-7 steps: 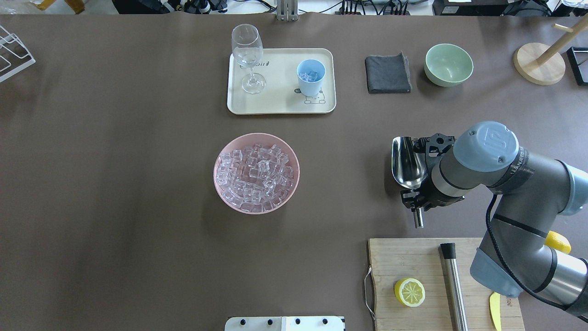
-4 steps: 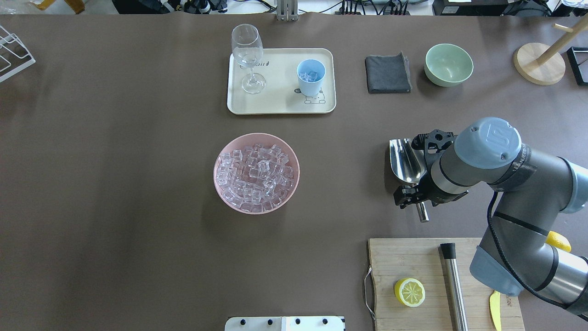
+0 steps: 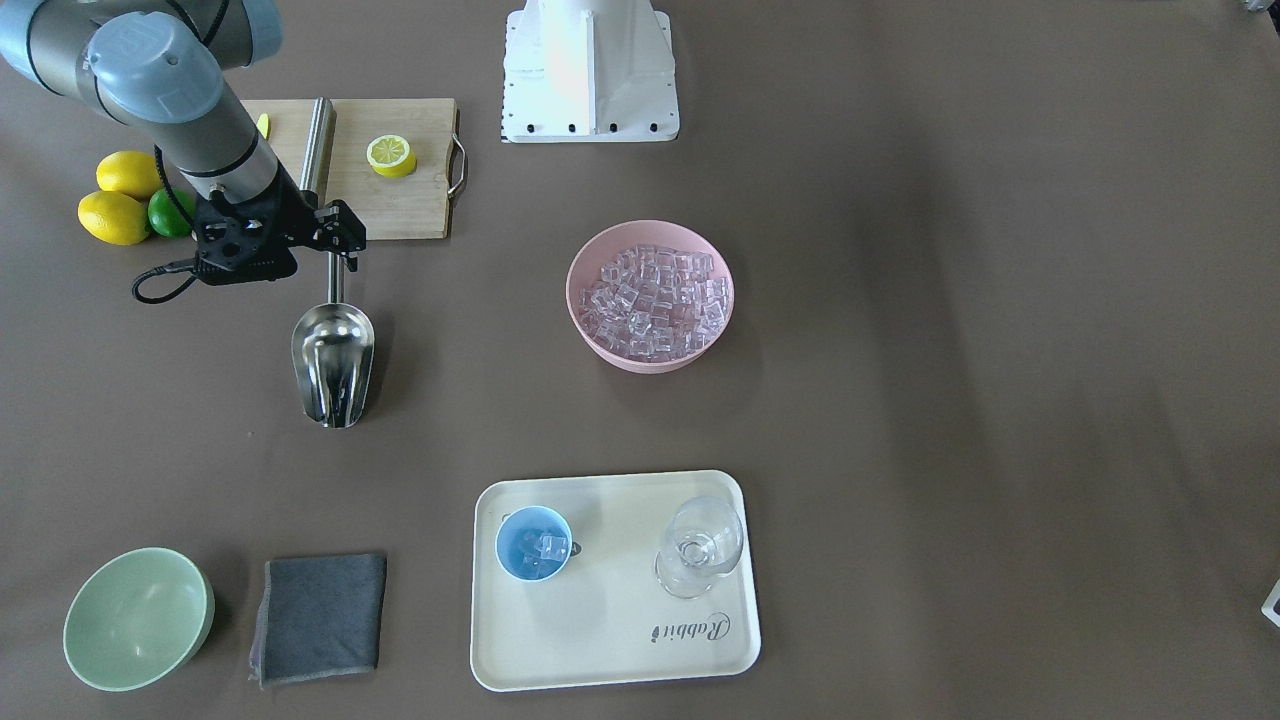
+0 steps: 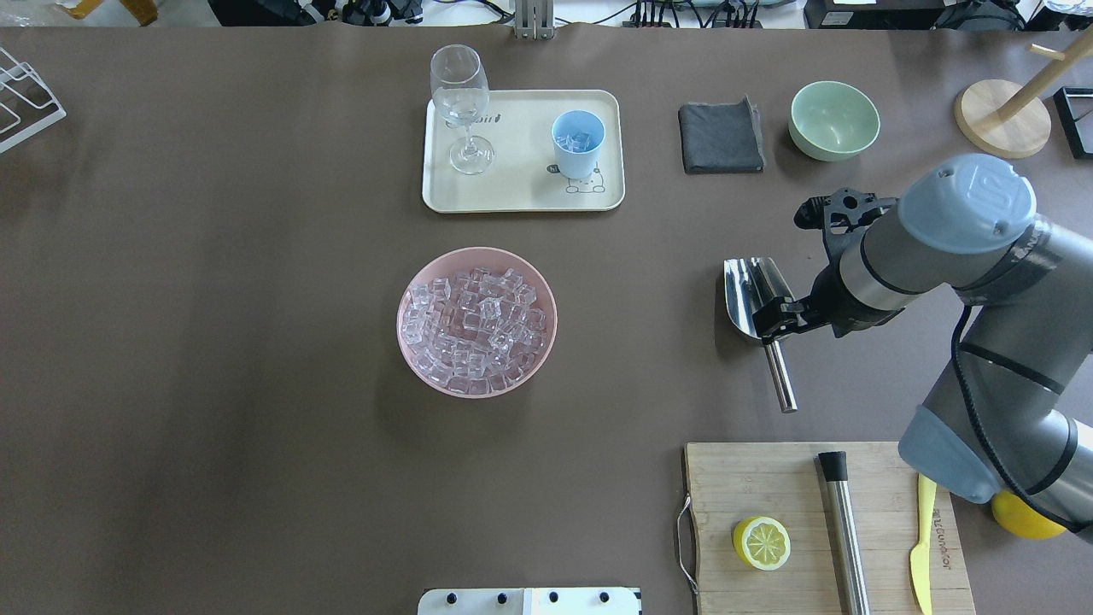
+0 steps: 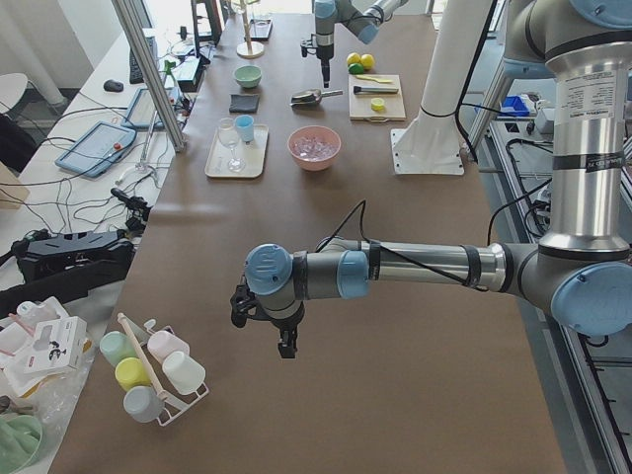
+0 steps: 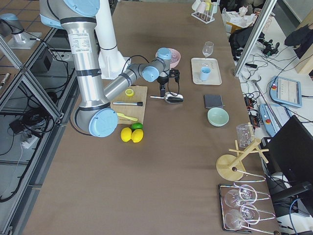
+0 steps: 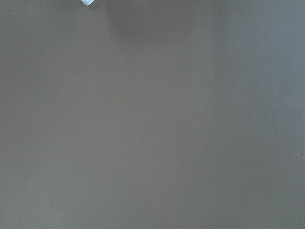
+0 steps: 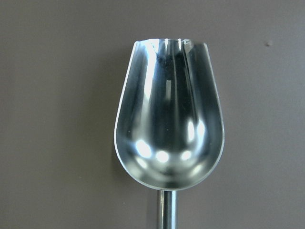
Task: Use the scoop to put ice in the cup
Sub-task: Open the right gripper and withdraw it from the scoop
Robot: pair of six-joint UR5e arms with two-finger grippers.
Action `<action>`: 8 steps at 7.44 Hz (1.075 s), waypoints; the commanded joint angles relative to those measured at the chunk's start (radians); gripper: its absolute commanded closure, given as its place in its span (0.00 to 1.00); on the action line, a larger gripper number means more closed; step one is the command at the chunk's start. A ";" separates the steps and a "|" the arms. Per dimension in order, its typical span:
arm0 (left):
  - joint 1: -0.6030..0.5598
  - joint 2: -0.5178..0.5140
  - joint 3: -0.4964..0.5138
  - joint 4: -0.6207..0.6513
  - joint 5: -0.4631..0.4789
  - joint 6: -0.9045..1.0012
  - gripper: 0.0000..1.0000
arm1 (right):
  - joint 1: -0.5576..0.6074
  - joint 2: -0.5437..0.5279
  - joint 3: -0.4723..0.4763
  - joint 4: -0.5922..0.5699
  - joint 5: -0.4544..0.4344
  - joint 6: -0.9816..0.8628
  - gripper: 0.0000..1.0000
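**Scoop lying under the right gripper, handle toward the robot**

The scoop (image 4: 750,292) is lying flat on the counter (image 4: 256,342), its trough empty. Its long axis is running nearly front to back. The open mouth is pointing away from the robot and the thin handle is trailing back toward the cutting board (image 4: 726,478).

The right gripper (image 4: 773,323) is sitting directly over the spot where the handle joins the trough. It is standing open, not pinching the handle, and the wrist view is showing only the trough. This arm is plainly the nearer one. The left gripper (image 5: 286,346) is hanging well apart, over bare counter, and I cannot tell its state.

From the scoop, the ice (image 4: 476,323) is lying to the robot's left, heaped in the pink bowl (image 4: 401,320). The cup (image 4: 577,143) is standing farther off, to the left and away, on the tray (image 4: 521,195), with a few cubes already inside.

I am reading "Rabbit" printed on the tray.
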State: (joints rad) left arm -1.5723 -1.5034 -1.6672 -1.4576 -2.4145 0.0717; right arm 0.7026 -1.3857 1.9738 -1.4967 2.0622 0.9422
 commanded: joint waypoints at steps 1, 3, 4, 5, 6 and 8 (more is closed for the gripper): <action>0.003 0.000 -0.003 0.000 -0.001 0.000 0.02 | 0.133 -0.006 -0.030 -0.019 0.039 -0.165 0.00; 0.006 0.000 -0.003 0.000 -0.001 0.000 0.02 | 0.201 -0.010 -0.073 -0.019 0.039 -0.291 0.00; 0.006 0.000 -0.003 0.000 -0.001 0.000 0.02 | 0.239 -0.015 -0.088 -0.022 0.039 -0.381 0.00; 0.006 0.000 -0.003 0.000 -0.001 0.000 0.02 | 0.274 -0.016 -0.108 -0.075 0.056 -0.473 0.00; 0.006 0.000 -0.003 0.000 -0.001 0.000 0.02 | 0.288 -0.012 -0.140 -0.082 0.084 -0.512 0.00; 0.006 0.000 -0.002 0.002 -0.001 0.000 0.02 | 0.295 -0.021 -0.122 -0.086 0.096 -0.508 0.00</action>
State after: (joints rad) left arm -1.5662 -1.5033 -1.6700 -1.4572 -2.4160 0.0721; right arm 0.9871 -1.4013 1.8503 -1.5758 2.1465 0.4461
